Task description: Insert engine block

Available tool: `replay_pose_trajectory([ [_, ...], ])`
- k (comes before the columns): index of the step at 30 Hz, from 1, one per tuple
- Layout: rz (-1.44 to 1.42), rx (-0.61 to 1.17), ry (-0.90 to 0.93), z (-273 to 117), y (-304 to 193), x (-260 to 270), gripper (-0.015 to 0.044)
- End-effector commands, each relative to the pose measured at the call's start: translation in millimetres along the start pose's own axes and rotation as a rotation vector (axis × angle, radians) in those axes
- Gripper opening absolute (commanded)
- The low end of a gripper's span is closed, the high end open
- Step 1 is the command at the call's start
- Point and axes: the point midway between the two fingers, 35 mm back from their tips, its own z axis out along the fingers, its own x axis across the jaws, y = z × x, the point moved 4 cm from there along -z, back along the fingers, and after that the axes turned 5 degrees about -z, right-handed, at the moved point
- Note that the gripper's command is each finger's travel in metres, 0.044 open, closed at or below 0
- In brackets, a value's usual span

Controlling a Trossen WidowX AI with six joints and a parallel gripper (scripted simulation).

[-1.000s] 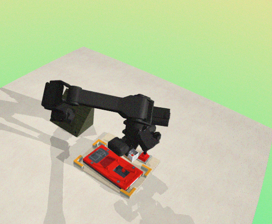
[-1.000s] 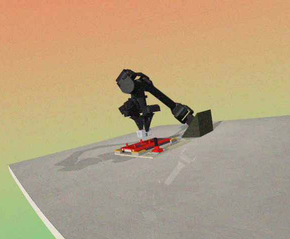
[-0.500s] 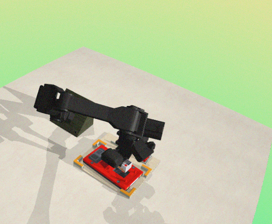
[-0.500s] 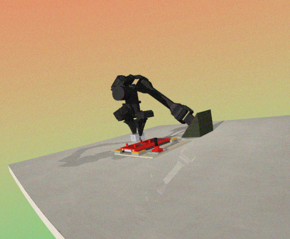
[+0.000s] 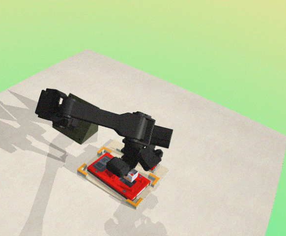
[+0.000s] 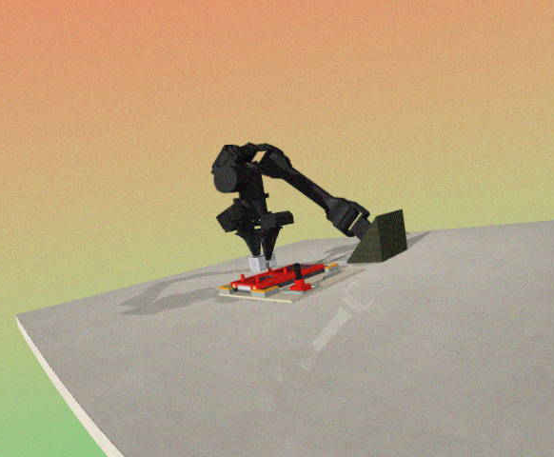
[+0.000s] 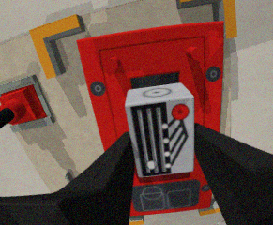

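The engine block (image 5: 132, 175) (image 6: 256, 264) (image 7: 160, 131) is a light grey box with black stripes and a red round mark. My gripper (image 6: 262, 256) (image 7: 160, 134) is shut on it, with one black finger on each side. The block hangs upright a little above the red car body (image 5: 143, 186) (image 6: 311, 268) (image 7: 150, 47). The dark opening (image 5: 128, 182) (image 7: 155, 80) shows just beyond the block in the wrist view; the block hides the rest. The rib and the block's underside cannot be made out.
The car body lies between orange corner brackets (image 5: 81, 169) (image 6: 266, 292) (image 7: 42, 42) on a pale board (image 5: 163, 172) (image 7: 66, 150). A red base (image 6: 299, 286) (image 7: 28, 105) with an upright black lever stands beside it. A dark wedge (image 5: 87, 134) (image 6: 390, 236) is at the arm's foot.
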Motion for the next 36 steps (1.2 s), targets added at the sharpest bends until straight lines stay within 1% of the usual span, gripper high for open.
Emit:
replay_pose_trajectory([
  [1, 0.013, -0.002, -0.003, 0.0, 0.3, -0.6, 0.0159],
  [36, -0.01, -0.002, -0.004, 2.1, 0.3, -2.5, 0.0159],
])
